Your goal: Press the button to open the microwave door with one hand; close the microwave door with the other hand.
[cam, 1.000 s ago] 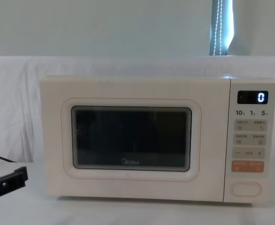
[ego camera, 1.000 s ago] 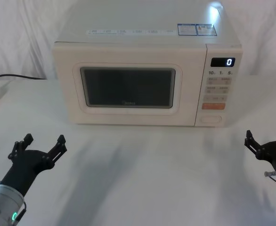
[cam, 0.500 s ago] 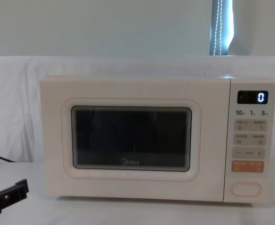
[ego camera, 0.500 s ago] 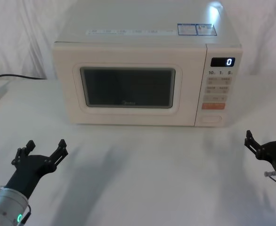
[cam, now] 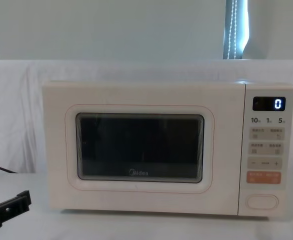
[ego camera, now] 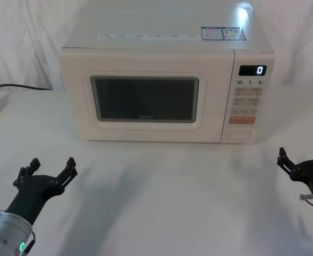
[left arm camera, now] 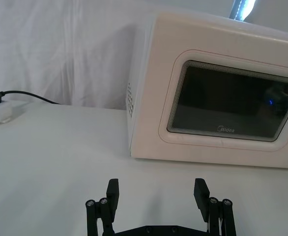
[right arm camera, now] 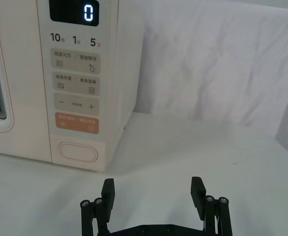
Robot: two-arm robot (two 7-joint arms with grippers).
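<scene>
Both sets of jaws are wide open and hold nothing. The left gripper (ego camera: 49, 170) waits near left; the right gripper (ego camera: 302, 158) near right. Far behind, the microwave (ego camera: 167, 90) sits with the microwave door (ego camera: 146, 98) shut and the button (ego camera: 239, 135) untouched.

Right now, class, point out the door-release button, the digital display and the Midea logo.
button (right arm camera: 78, 152), right wrist view, middle of the cream pill-shaped key.
digital display (cam: 269, 103), chest view, dark panel beside the white 0.
Midea logo (cam: 139, 173), chest view, grey lettering under the window.

Bright, even light; glare patch on microwave (ego camera: 167, 90) top rear corner; soft shadows on table (ego camera: 172, 197); sharp focus.
</scene>
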